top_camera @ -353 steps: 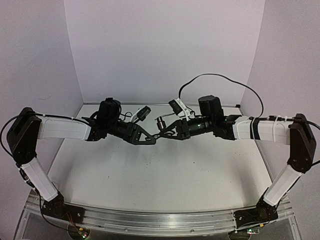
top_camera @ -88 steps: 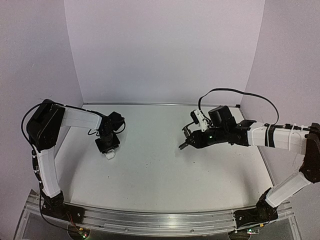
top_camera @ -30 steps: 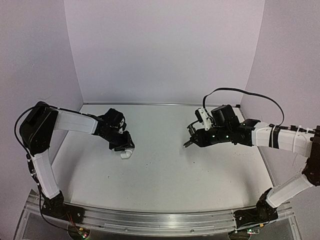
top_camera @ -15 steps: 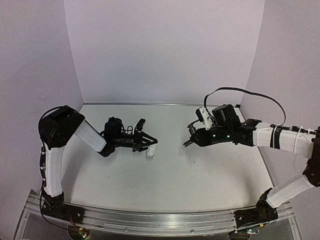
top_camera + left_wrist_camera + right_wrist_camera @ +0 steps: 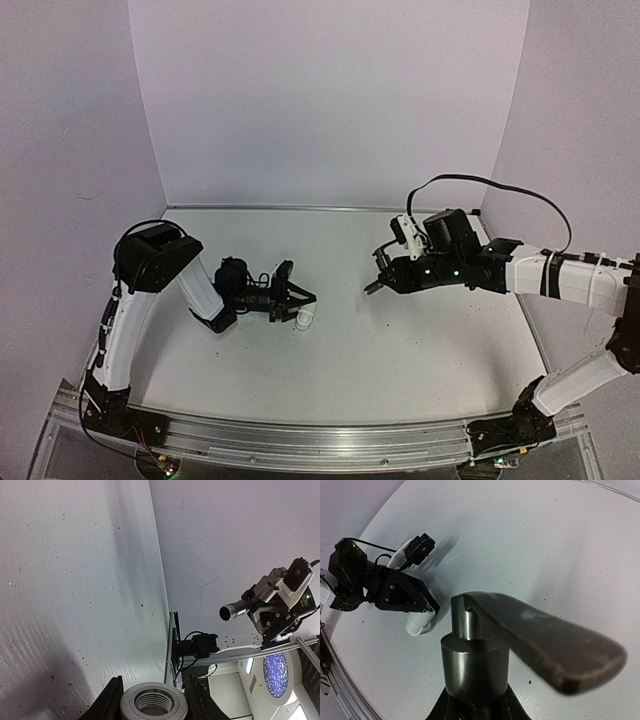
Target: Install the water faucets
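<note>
Top external view: the left gripper (image 5: 299,304) is clamped on the white fitting (image 5: 153,703), held low over the table (image 5: 400,360). The right gripper (image 5: 377,284) pinches the black spout piece (image 5: 485,665), well apart to the right. The likely trouble is misalignment. If the two meet tilted, the spout could jam at the fitting's threaded mouth or push it askew in the jaws.
</note>
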`<action>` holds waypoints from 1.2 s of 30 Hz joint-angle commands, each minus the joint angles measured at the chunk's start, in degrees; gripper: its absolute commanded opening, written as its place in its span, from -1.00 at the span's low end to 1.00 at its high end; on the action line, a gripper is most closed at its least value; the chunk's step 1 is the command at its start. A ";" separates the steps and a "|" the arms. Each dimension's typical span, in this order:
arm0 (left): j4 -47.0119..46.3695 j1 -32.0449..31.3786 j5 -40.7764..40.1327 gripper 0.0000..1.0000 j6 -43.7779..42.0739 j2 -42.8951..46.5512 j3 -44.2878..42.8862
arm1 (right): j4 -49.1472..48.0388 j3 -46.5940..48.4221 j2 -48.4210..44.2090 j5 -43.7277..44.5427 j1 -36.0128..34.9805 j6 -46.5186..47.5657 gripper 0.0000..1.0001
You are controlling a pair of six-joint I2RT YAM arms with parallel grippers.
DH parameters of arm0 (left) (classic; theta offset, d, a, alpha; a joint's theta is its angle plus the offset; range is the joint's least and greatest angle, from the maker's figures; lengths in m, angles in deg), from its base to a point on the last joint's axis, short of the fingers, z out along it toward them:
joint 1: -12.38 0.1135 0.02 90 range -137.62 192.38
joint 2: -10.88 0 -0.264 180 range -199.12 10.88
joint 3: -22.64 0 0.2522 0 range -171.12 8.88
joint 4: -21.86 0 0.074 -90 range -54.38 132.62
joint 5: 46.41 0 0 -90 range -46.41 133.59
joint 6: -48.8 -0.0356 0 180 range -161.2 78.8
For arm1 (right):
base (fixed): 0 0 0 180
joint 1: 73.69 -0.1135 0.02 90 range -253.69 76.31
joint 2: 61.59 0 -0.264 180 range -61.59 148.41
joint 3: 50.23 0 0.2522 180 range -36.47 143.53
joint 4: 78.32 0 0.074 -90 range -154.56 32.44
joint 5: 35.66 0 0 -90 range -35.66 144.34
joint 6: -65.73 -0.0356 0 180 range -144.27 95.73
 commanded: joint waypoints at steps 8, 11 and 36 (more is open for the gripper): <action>-16.23 0.42 -1.14 -0.53 -0.63 -2.03 -0.66 | -2.94 0.16 -1.96 -0.29 -0.41 -0.83 -1.00; -15.53 0.66 -2.12 -0.45 -1.71 -1.62 0.45 | -2.94 0.06 -2.23 -0.36 -0.41 -0.76 -1.00; -4.20 1.35 -10.17 0.15 -9.92 2.36 4.85 | -4.58 -1.23 -3.83 -1.52 -0.76 -0.74 -1.00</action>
